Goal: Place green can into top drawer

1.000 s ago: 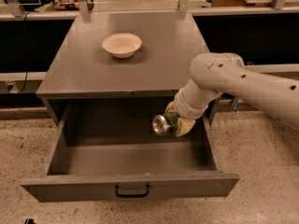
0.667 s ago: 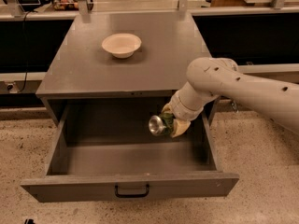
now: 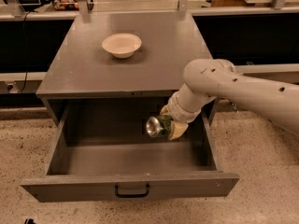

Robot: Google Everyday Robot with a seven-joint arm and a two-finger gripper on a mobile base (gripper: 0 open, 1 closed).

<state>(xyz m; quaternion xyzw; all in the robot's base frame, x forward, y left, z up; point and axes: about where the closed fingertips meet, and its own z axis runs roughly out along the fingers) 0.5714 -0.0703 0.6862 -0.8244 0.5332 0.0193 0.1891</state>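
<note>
Since a second ago, the gripper (image 3: 169, 123) and the green can (image 3: 155, 126) have shifted slightly leftward over the top drawer (image 3: 131, 185). That drawer stands pulled wide open, its grey floor showing. Inside its right rear part, the gripper is clamped on the can, which lies on its side with a shiny silver end facing left. Behind the drawer, on the worktop (image 3: 93, 73), sits a cream-white bowl (image 3: 121, 45), well apart from the can.
</note>
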